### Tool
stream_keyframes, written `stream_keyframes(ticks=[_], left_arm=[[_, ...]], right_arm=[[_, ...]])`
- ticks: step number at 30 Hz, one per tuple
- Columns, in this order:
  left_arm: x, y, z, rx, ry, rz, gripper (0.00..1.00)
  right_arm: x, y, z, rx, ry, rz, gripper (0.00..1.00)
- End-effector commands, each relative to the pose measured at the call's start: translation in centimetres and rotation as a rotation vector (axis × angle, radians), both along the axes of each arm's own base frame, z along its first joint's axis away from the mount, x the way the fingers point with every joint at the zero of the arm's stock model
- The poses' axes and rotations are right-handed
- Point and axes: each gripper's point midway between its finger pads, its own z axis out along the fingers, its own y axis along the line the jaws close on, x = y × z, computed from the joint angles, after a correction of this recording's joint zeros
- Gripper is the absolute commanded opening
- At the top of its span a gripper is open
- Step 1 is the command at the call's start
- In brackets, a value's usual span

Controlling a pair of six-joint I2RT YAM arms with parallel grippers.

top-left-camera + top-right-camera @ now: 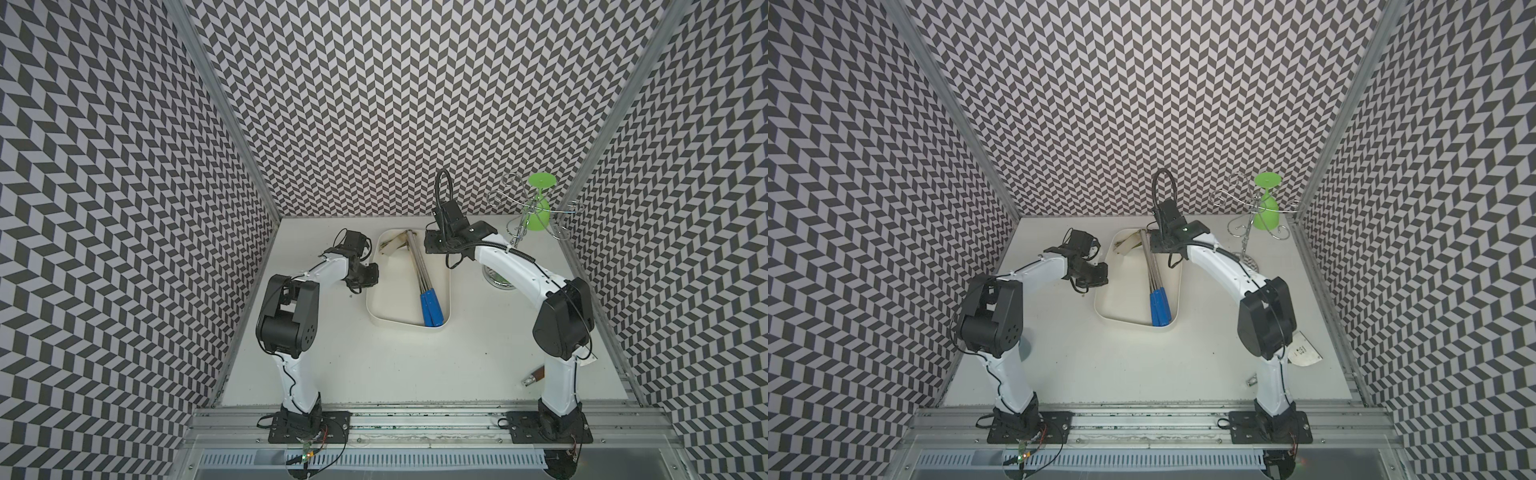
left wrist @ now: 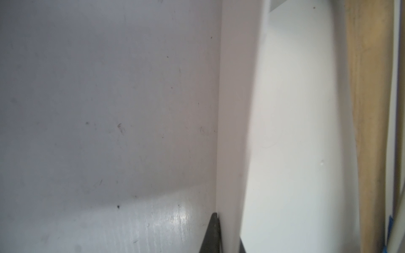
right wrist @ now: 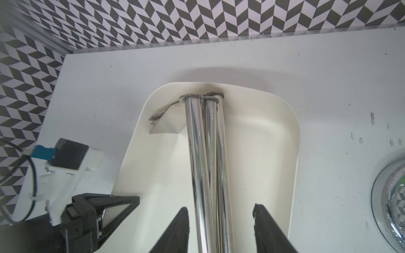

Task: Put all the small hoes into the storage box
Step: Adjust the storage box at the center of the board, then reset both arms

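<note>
One cream box (image 1: 395, 291) at frame centre is seen with three blue-handled hoes (image 1: 417, 266) laid inside; placement is judged done, only withdrawal called for. Right gripper (image 3: 220, 209), over the upper end, is held with jaws parted astride the shafts, untouching. Left gripper (image 1: 368, 277) appears pinched on the box's left wall.

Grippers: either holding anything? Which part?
Left gripper is shut on the box's long side wall. Right gripper holds nothing: jaws open astride the hoes' shafts.
</note>
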Motion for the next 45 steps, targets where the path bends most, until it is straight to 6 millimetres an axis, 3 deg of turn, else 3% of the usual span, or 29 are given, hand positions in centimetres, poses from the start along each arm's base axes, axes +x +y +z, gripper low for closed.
stream_keyframes(ticks=[1,7,11,13,17,21,23,25,28,31,34,38,45], left_arm=[[0.4,-2.6,4.1,-0.144,-0.076,-0.024,0.09],[-1.8,-2.6,4.2,-0.160,-0.059,-0.012,0.21],[-2.3,-1.9,4.3,-0.132,-0.064,-0.001,0.40],[-1.9,-1.5,5.2,-0.109,-0.094,0.005,0.49],[-0.7,-0.5,9.3,-0.067,-0.211,0.023,0.63],[-0.2,1.2,14.3,-0.031,-0.381,0.067,0.66],[-0.5,2.4,16.3,-0.019,-0.459,0.100,0.67],[-1.0,3.9,17.9,-0.005,-0.527,0.135,0.67],[-1.4,6.0,18.5,0.052,-0.570,0.188,0.69],[-1.8,8.2,19.2,0.098,-0.637,0.237,0.69],[-2.2,10.4,19.5,0.144,-0.707,0.308,0.69],[-3.2,12.5,19.1,0.207,-0.797,0.398,0.68],[-6.8,15.4,18.5,0.264,-1.096,0.508,0.71]], right_arm=[[0.0,0.2,5.7,0.082,-0.138,0.000,0.48],[-0.3,0.0,5.9,0.082,-0.136,0.003,0.49],[-0.5,-0.1,6.4,0.086,-0.145,0.007,0.49],[-0.7,-0.1,6.7,0.088,-0.152,0.012,0.49],[-1.4,-0.1,7.6,0.100,-0.175,0.045,0.49],[-3.4,-0.7,7.2,0.108,-0.202,0.088,0.51],[-5.0,-1.2,7.4,0.132,-0.251,0.116,1.00],[-6.8,-2.2,7.7,0.152,-0.326,0.122,1.00],[-8.8,-4.6,7.5,0.167,-0.437,0.078,0.99],[-10.3,-7.3,5.9,0.135,-0.539,0.026,0.99],[-11.8,-8.6,4.6,0.029,-0.648,0.089,0.99],[-12.5,-11.8,3.1,-0.061,-0.711,-0.004,0.99],[-13.5,-12.1,1.7,-0.048,-0.729,0.030,1.00]])
